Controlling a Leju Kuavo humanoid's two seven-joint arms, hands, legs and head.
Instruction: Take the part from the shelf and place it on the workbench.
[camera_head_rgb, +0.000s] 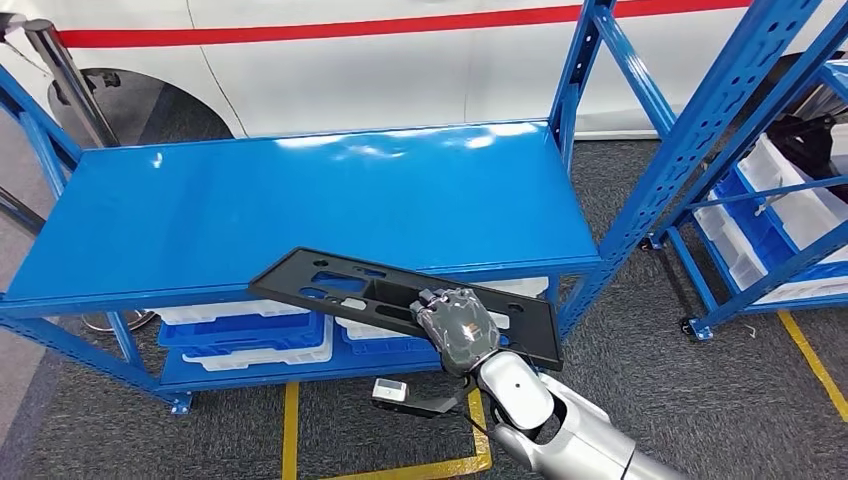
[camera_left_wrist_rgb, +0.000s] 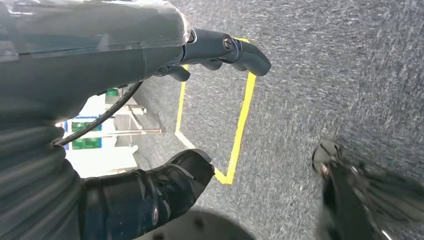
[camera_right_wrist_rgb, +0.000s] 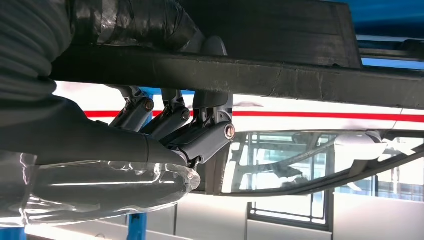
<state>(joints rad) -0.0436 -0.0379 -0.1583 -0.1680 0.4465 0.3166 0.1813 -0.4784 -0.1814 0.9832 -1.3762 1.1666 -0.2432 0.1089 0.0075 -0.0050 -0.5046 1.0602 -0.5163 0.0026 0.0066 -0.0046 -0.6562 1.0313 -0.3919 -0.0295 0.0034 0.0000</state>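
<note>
Part (camera_head_rgb: 330, 285): flat black plate with cut-outs, held in the air over the front edge of the blue tabletop (camera_head_rgb: 300, 200), near its front right corner, one end reaching inward over the surface. Not yet set down; probably carried level so it lands flat.

Right hand (camera_head_rgb: 457, 325): grips the part near its right end, thumb beneath, fingers (camera_right_wrist_rgb: 200, 135) curled over the top. Arm reaches up from below, wrist bent toward the tabletop.

Left hand (camera_left_wrist_rgb: 165, 115): hangs over grey floor (camera_left_wrist_rgb: 325, 75), fingers apart, holding nothing.
</note>
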